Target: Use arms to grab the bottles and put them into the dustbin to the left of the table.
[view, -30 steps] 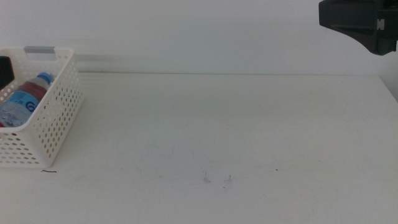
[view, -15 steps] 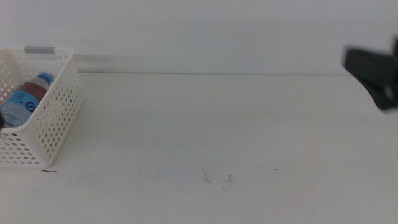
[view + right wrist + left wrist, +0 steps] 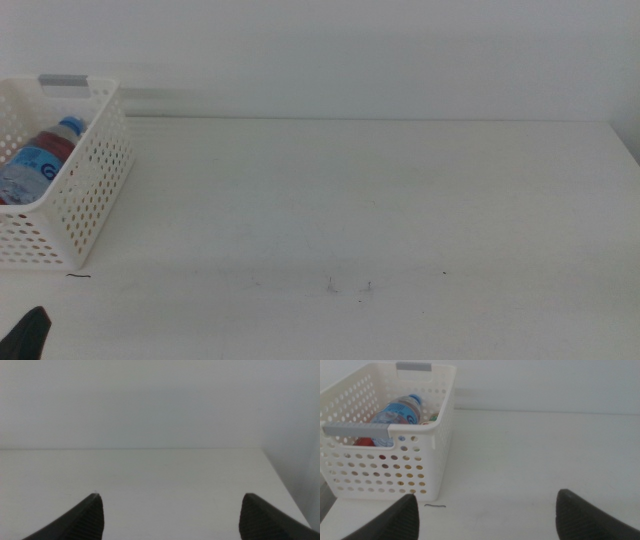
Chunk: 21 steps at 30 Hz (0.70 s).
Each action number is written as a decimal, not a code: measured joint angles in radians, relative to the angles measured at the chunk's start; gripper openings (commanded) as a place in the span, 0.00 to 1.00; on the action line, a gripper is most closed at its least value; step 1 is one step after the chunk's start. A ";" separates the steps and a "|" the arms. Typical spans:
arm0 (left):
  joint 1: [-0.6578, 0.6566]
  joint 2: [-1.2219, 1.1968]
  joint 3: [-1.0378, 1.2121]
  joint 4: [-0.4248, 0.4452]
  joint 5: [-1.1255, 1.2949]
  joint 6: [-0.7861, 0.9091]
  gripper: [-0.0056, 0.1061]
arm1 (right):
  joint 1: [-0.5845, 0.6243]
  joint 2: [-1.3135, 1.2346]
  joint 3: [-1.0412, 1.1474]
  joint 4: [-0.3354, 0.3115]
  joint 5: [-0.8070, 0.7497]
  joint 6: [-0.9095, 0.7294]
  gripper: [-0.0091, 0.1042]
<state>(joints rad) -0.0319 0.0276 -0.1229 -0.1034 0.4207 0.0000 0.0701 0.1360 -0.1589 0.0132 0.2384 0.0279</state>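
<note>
Middle view shows the right end effector (image 3: 167, 515) gone from frame since a moment ago, both it and the left end effector (image 3: 487, 515) spread wide and empty, bottles (image 3: 40, 155) lying in the dustbin (image 3: 85, 200), desk (image 3: 380, 200) bare, so the task looks finished.

dustbin (image 3: 420, 467): white perforated plastic, grey rim strip | water bottle (image 3: 395, 412): clear glossy plastic | table (image 3: 380, 200): matt white, smooth

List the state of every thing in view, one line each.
dustbin: upright at the table's left end, holding bottles.
water bottle: lying tilted inside the dustbin, cap on.
red can: inside the dustbin, mostly hidden.
table: bare apart from small dark specks.
left gripper: jaws open, holding nothing, near the dustbin.
right gripper: jaws open, holding nothing, above the table.
</note>
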 measured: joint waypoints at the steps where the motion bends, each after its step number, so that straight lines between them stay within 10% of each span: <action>1: 0.000 -0.008 0.019 0.000 -0.021 0.000 0.89 | -0.013 -0.035 0.026 0.000 -0.002 0.000 0.84; 21: 0.000 -0.023 0.122 0.069 -0.217 0.000 0.89 | -0.032 -0.131 0.155 -0.013 -0.041 0.000 0.84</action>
<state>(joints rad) -0.0316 0.0042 -0.0008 -0.0341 0.2034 0.0000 0.0377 0.0049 -0.0039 0.0000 0.1977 0.0279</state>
